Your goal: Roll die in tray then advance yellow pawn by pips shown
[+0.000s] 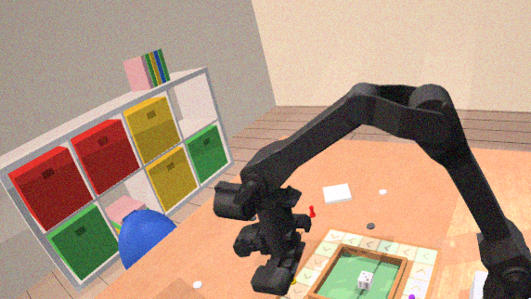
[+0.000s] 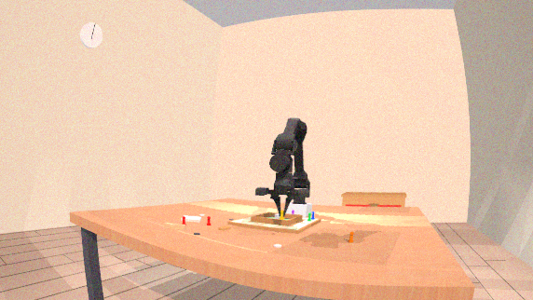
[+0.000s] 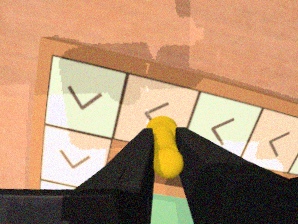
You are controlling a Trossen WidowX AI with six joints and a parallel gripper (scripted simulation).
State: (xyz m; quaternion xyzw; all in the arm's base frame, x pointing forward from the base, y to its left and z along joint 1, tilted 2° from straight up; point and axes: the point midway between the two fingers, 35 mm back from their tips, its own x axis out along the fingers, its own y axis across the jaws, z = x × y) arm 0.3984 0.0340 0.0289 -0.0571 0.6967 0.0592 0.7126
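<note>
My gripper (image 1: 292, 279) (image 2: 281, 215) (image 3: 164, 136) is shut on the yellow pawn (image 1: 293, 280) (image 2: 281, 214) (image 3: 169, 162). In the wrist view the pawn appears over the inner edge of the second square from the board's corner; its exact height is unclear. The board (image 1: 427, 255) (image 2: 247, 224) (image 3: 82, 117) has arrow squares around the wooden tray (image 1: 403, 279) (image 2: 266, 219). The white die (image 1: 365, 280) rests on the tray's green floor, pips showing on top but too blurred to count surely. The arm hides part of the board in the top view.
A red pawn (image 1: 312, 212) (image 2: 209, 221), another red pawn (image 2: 184, 220) and a white block (image 1: 337, 193) stand off the board. A purple pawn (image 1: 411, 296) (image 2: 293, 211), green pawn (image 2: 309, 216) and blue pawn (image 2: 313, 215) are right of the tray. An orange pawn (image 2: 351, 237) stands nearer the front.
</note>
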